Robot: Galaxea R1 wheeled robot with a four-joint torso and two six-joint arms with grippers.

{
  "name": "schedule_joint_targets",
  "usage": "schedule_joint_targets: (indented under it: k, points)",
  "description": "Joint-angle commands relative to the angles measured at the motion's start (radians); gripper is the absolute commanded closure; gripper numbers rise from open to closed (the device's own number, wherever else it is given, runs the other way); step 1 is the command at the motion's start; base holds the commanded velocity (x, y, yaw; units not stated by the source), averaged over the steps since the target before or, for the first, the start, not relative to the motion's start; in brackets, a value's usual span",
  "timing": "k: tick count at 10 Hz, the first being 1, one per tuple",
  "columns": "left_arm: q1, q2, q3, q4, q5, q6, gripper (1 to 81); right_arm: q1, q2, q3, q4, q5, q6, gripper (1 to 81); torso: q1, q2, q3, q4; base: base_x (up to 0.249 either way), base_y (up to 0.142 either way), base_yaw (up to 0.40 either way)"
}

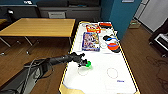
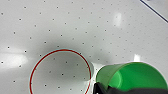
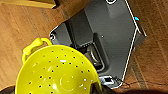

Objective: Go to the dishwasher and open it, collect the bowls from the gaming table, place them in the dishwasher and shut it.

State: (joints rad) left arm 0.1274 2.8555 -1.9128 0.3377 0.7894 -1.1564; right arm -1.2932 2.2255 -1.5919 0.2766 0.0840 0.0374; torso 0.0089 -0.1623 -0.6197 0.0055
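Left gripper (image 1: 83, 63) is clamped on the green bowl (image 1: 88, 64) at the bench's (image 1: 100, 80) near left; right gripper's grip unclear, yellow bowl (image 3: 56, 72) right by it.

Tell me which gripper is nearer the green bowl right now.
Left. The left gripper is at the green bowl on the gaming table. The right arm is off over the wood floor, carrying the yellow bowl.

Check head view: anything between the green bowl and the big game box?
Nothing. Between the green bowl and game box, bare white gaming table, per head view.
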Motion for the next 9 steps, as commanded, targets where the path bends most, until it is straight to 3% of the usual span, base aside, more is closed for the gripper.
schedule_joint_targets:
  k: [1, 2, 5, 7, 9]
  points:
    - [-0.229, -0.282, 0.408, 0.092, 0.025, -0.002, 81.1, 0.024, -0.054, 0.040, -0.013, -0.079, -0.001, 81.1, 0.000, 0.000, 0.000, 0.000, 0.000, 0.000, 0.000]
    - [-0.229, -0.398, 0.527, 0.118, 0.028, 0.000, 81.1, 0.021, -0.060, 0.040, -0.013, -0.079, -0.001, 81.1, 0.000, 0.000, 0.000, 0.000, 0.000, 0.000, 0.000]
    - [-0.205, -0.597, 0.701, 0.156, 0.031, 0.012, 81.1, 0.019, -0.073, 0.043, -0.010, -0.079, 0.001, 81.1, 0.000, 0.000, 0.000, 0.000, 0.000, 0.000, 0.000]
    - [-0.131, -0.737, 0.789, 0.167, 0.027, 0.084, 81.1, 0.019, -0.082, 0.047, -0.010, -0.079, 0.001, 81.1, 0.000, 0.000, 0.000, 0.000, 0.000, 0.000, 0.000]
    - [-0.009, -0.822, 0.813, 0.173, 0.007, 0.150, 81.1, 0.016, -0.084, 0.047, -0.011, -0.079, 0.001, 81.1, 0.000, 0.000, 0.000, 0.000, 0.000, 0.000, 0.000]
